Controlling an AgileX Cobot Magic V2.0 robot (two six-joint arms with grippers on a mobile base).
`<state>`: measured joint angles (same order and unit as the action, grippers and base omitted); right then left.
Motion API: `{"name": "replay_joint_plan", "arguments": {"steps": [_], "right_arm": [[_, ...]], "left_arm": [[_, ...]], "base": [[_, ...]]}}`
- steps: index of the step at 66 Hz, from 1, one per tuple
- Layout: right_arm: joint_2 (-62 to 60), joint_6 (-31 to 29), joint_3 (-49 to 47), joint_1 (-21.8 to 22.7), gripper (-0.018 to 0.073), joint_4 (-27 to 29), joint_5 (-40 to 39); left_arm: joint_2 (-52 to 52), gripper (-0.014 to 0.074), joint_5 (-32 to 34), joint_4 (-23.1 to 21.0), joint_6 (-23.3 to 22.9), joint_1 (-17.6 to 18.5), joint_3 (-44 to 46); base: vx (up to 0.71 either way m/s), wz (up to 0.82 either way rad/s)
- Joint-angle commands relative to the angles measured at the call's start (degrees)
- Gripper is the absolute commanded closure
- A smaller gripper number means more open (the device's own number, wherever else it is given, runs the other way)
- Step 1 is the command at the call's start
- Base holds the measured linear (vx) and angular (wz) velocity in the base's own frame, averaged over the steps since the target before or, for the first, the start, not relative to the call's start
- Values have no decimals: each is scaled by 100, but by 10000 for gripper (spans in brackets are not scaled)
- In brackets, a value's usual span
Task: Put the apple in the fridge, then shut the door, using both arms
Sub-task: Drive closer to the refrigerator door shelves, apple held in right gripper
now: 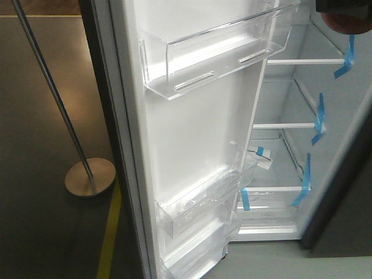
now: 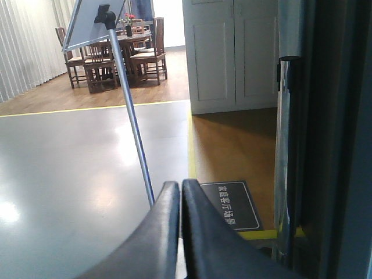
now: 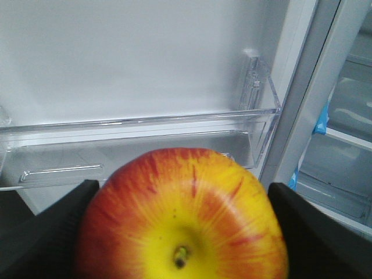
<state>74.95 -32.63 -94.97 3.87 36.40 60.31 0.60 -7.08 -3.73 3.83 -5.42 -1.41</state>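
Note:
My right gripper (image 3: 181, 232) is shut on the apple (image 3: 183, 215), red with a yellow patch round its stem, stem towards the camera; a black finger (image 3: 46, 226) presses each side. It hangs before the door's (image 1: 192, 133) white inner liner, above a clear bin (image 3: 139, 145). In the front view the gripper shows as a dark edge (image 1: 344, 17) at the top right, with part of the reddish apple below it. The fridge (image 1: 302, 116) stands open, with white shelves and blue tape strips. My left gripper (image 2: 180, 189) is shut and empty, outside the door, pointing over the grey floor.
A metal stand with a round base (image 1: 90, 177) and slanted pole (image 2: 131, 116) stands left of the door. A yellow floor line (image 1: 109, 232) runs beside the door. A black floor sign (image 2: 232, 206), white cupboards (image 2: 229, 52) and a dining set (image 2: 116, 52) lie beyond.

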Motion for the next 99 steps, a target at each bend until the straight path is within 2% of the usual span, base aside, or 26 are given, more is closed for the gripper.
{"name": "replay_joint_plan", "arguments": {"steps": [1, 99], "right_arm": [[-150, -44, -188, 18, 445, 243, -350], [-150, -44, -188, 18, 445, 243, -350]], "left_arm": [[91, 603, 415, -37, -28, 39, 133], [91, 603, 415, -37, -28, 39, 133]], "base": [[4, 1], [2, 0]]}}
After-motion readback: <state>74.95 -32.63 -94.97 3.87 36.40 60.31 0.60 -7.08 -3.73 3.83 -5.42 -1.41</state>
